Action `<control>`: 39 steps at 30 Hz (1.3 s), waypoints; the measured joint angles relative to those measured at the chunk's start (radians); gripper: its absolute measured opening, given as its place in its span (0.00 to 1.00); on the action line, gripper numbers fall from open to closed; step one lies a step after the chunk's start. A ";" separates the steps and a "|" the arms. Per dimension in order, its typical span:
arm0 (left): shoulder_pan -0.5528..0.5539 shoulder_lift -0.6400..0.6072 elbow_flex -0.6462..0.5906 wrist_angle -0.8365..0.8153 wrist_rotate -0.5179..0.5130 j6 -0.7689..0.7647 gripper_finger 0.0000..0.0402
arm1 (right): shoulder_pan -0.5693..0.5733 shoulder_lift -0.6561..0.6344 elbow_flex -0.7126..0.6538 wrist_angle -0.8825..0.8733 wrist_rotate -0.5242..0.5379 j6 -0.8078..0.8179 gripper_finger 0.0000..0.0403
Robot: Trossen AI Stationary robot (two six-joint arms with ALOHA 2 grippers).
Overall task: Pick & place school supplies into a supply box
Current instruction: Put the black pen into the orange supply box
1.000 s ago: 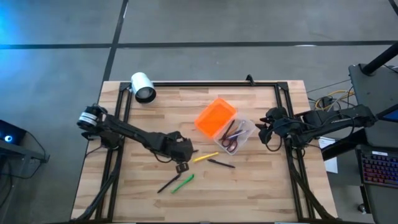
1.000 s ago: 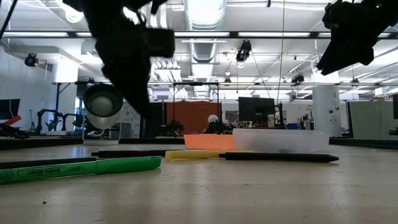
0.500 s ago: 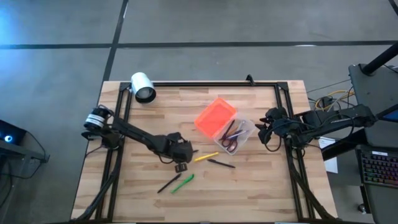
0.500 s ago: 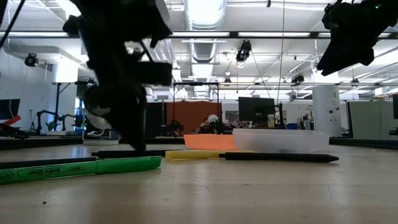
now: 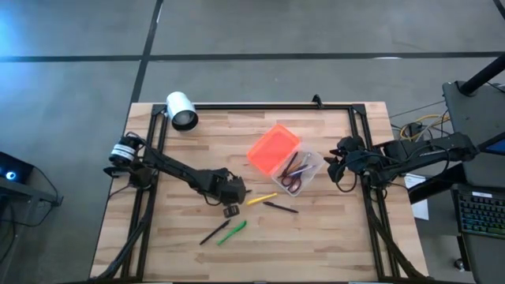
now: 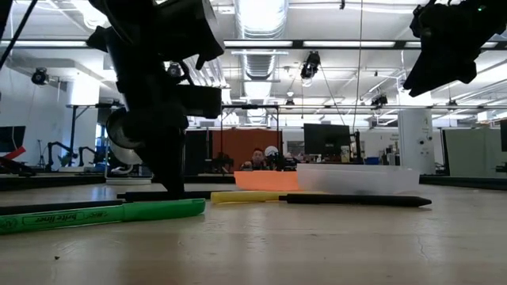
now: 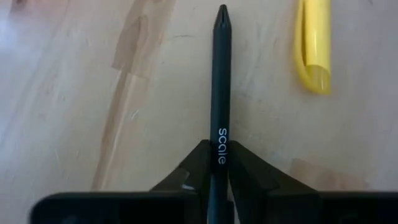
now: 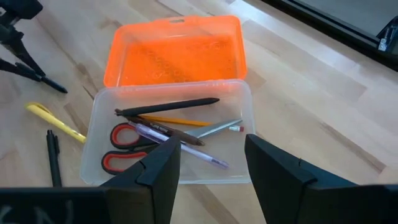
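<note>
From table height the left gripper [image 6: 170,186] shows only as a dark bulk whose fingertips meet the wood behind a green marker [image 6: 103,214], so the grasp itself cannot be read there; its own wrist camera shows the two dark fingers [image 7: 193,168] pinched on a slim black pen printed "scale" [image 7: 220,81], lying flat on the table beside the end of a yellow pen [image 7: 315,43]. From above, that gripper [image 5: 231,210] sits just left of the yellow pen [image 5: 261,199], with another black pen [image 5: 281,207] to its right and a dark pencil [image 5: 214,232] lying alongside the green marker [image 5: 233,231] nearer the front edge. The clear plastic supply box with its bright orange lid swung open [image 5: 286,162] stands right of centre; inside, red-handled scissors [image 8: 124,146] lie under several pens, whose colours are hard to tell apart. The right gripper [image 8: 211,158] hangs above the box's right side with its fingers spread and nothing between them. The pale wooden table top [image 5: 331,229] has a black frame; a white cylinder [image 5: 181,110] lies at its back left corner. Beyond it is a workshop with ceiling lights, monitors and a person seated far off [image 6: 272,157].
</note>
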 joint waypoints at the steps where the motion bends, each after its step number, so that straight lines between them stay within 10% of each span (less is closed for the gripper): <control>1: 0.006 0.000 -0.002 0.001 0.001 -0.015 0.05 | 0.000 0.000 0.000 0.000 0.002 0.000 0.42; 24: 0.180 -0.042 0.377 0.219 0.062 -0.177 0.02 | 0.000 -0.004 0.003 0.003 0.041 -0.001 0.42; 39: 0.297 0.423 0.878 0.134 0.269 -0.243 0.03 | 0.000 -0.047 0.014 0.033 0.089 0.011 0.42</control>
